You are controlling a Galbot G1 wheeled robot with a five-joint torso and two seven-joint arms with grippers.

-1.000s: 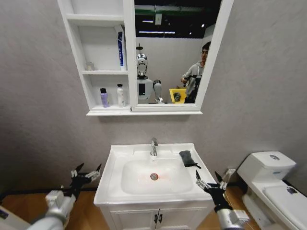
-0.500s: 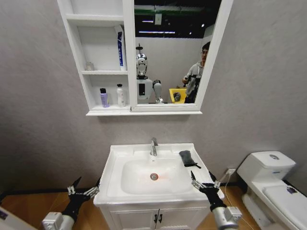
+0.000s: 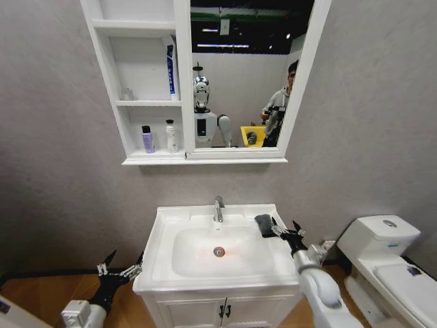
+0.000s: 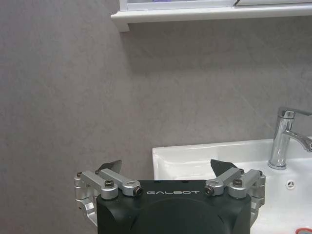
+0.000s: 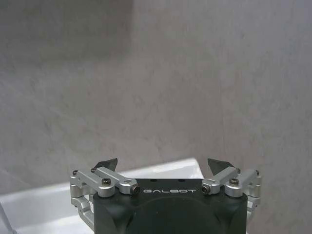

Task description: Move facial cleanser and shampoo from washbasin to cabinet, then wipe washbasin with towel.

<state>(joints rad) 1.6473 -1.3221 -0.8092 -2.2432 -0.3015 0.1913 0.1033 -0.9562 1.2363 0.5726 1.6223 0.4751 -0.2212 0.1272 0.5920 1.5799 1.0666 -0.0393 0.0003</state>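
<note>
Your right gripper (image 3: 285,229) sits jaws wide just beside the dark towel (image 3: 265,225) on the washbasin (image 3: 164,236) rim, lined up to grab it, while the left gripper (image 3: 120,268) hangs open by the basin's side.

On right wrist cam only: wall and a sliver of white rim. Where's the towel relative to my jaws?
Observer: Head view: the towel lies on the washbasin ledge, right of the faucet. The right gripper is just beside it, jaws open.
Operator: Touching it?
Observer: Cannot tell; the near jaw is at the towel's edge.
Operator: Left arm?
Observer: The left gripper hangs low, left of the washbasin, jaws open.
</note>
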